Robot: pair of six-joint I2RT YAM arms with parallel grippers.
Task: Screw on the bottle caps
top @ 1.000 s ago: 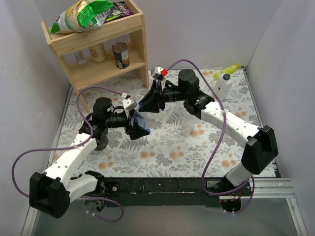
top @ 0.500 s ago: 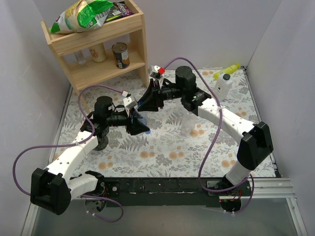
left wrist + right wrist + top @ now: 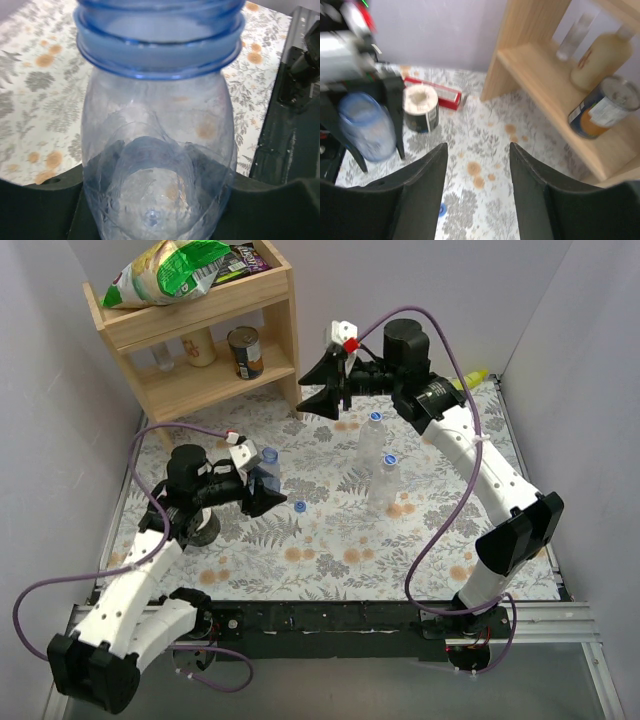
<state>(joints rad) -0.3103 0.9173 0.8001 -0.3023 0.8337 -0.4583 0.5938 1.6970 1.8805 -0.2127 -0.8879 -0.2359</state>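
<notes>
Steadying bottle [image 3: 157,150] in closed left pincer [image 3: 265,488]; right pincer [image 3: 477,147] parted, empty. Next, likely: fetching loose cap [image 3: 301,506] just beyond left pincer.

A floral-patterned surface [image 3: 330,550] carries a small wooden shelf [image 3: 283,315] at its far left corner. A green and white snack bag [image 3: 165,270] lies on top. On the lower board stand a tin can [image 3: 245,352], a pale yellow bottle [image 3: 200,346] and a clear glass [image 3: 163,359]. Near the left edge, a tape roll [image 3: 420,107] sits beside a red box [image 3: 435,93].

My left gripper [image 3: 271,496] is black; the bottle [image 3: 157,165] clear, blue-tinted; the surface [image 3: 330,540] white with grey ferns and orange blossoms.
</notes>
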